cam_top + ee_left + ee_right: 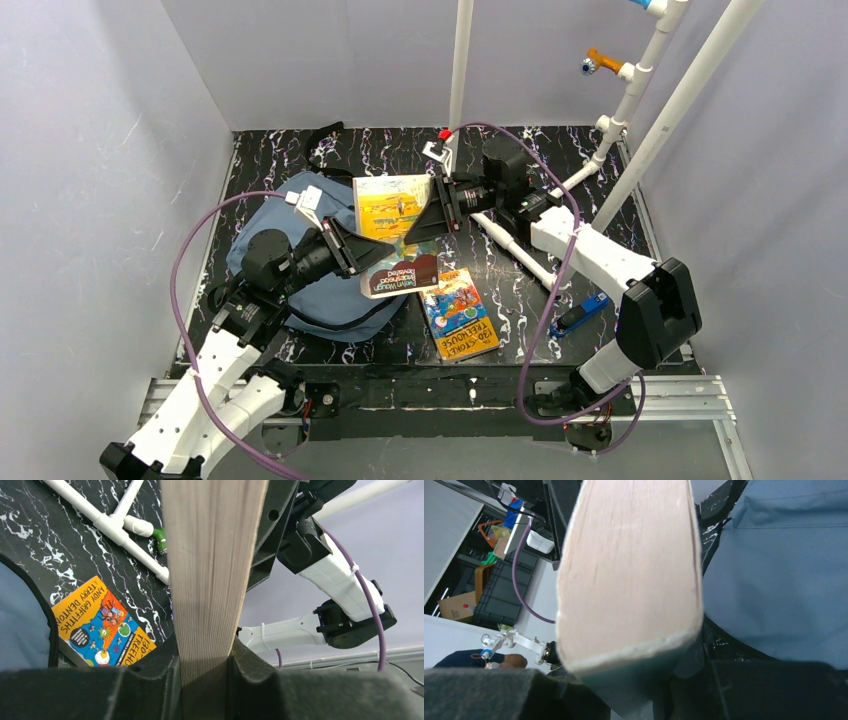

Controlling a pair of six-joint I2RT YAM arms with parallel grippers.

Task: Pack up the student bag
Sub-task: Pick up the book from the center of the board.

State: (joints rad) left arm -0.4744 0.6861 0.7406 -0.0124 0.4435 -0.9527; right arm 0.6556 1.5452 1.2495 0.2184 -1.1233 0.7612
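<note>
A thick paperback with a yellow picture and a brown title band hangs above the table between both arms. My left gripper is shut on its near-left side; in the left wrist view both jaws press the ribbed page edge. From the far right, my right gripper is shut on it too. The right wrist view shows the pale page block with a teal cover under it. The slate-blue student bag lies on the table beneath my left arm, beside the book.
An orange and blue children's book lies flat on the black marbled table, right of the bag. A white PVC pipe and a small blue object lie further right. White pipe uprights rise at the back.
</note>
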